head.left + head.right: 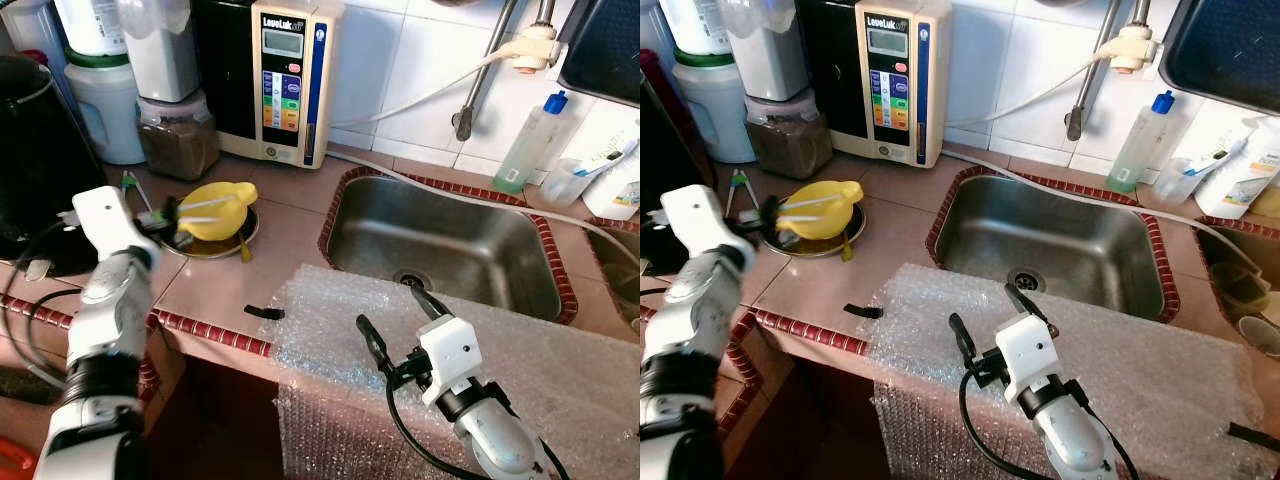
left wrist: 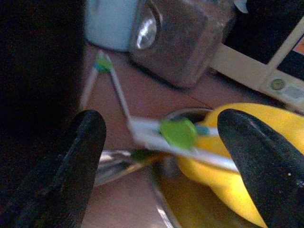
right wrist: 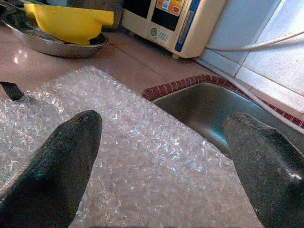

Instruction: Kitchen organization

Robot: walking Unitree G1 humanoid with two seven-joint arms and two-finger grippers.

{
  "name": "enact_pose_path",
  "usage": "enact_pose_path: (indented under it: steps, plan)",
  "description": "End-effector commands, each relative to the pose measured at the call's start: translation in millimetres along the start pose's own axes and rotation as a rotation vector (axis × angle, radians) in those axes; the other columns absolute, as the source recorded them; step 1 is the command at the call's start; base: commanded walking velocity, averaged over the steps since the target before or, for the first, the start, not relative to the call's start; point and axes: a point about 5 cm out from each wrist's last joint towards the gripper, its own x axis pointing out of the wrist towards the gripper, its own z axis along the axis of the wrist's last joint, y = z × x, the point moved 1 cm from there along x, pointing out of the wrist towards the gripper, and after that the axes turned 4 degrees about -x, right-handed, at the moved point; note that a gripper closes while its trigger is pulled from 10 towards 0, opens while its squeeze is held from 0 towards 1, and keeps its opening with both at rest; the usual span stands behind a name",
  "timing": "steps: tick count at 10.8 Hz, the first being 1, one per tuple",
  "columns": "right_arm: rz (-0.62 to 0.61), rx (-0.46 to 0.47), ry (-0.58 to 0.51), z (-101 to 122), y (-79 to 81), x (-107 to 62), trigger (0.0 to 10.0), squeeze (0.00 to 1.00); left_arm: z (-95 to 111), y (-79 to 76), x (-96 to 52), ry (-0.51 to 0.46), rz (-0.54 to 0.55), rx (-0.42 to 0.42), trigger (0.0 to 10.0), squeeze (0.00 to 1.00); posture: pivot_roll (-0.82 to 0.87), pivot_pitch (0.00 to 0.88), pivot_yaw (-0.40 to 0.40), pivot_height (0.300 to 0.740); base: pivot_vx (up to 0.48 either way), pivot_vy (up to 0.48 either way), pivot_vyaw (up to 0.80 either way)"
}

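Left eye view puts the left gripper low over the tiled counter, its black fingers spread wide, with a white-and-green tool lying across the gap between them; whether the fingers touch it I cannot tell. Just ahead of those fingertips sits a yellow bowl tipped in a shallow metal dish, and beyond it stand a jar of brown powder and a cream water ionizer against the wall tiles. A pair of thin tongs with a green hinge lies on the counter off to that gripper's side. The right gripper hovers over a sheet of bubble wrap draped on the counter's front edge, fingers held well apart with nothing between them. Ahead of it lies the steel sink, and a small black piece rests on the tile near the wrap's edge.
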Motion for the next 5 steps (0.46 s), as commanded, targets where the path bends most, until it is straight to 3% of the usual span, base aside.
enact_pose_path:
  steps: [1, 3, 4, 5]
  plan:
    - [-0.012, -0.014, -0.016, 4, -2.9, -0.1, 10.0, 0.0, 7, -7.6, 3.0, 0.001, -0.001, -0.031, 10.0, 0.0, 0.08, 0.0, -0.047, 0.74, 0.0, 0.0, 0.0]
    - [-0.022, -0.014, -0.015, 3, -3.2, -1.1, 10.0, 0.0, 18, 3.7, 3.4, -0.041, 0.054, 0.065, 10.0, 0.0, 0.08, 0.0, -0.044, 0.74, 0.0, 0.0, 0.0]
    - [-0.024, -0.015, -0.014, 3, -3.7, -1.1, 10.0, 0.0, 9, 6.3, 2.9, 0.03, 0.073, -0.009, 8.7, 0.0, 0.08, 0.0, -0.045, 0.74, 0.0, 0.0, 0.0]
    - [-0.024, -0.016, -0.015, 3, -3.9, -0.4, 10.0, 0.0, 6, 4.6, 3.0, 0.042, 0.075, -0.056, 4.8, 0.0, 0.08, 0.0, -0.046, 0.74, 0.0, 0.0, 0.0]
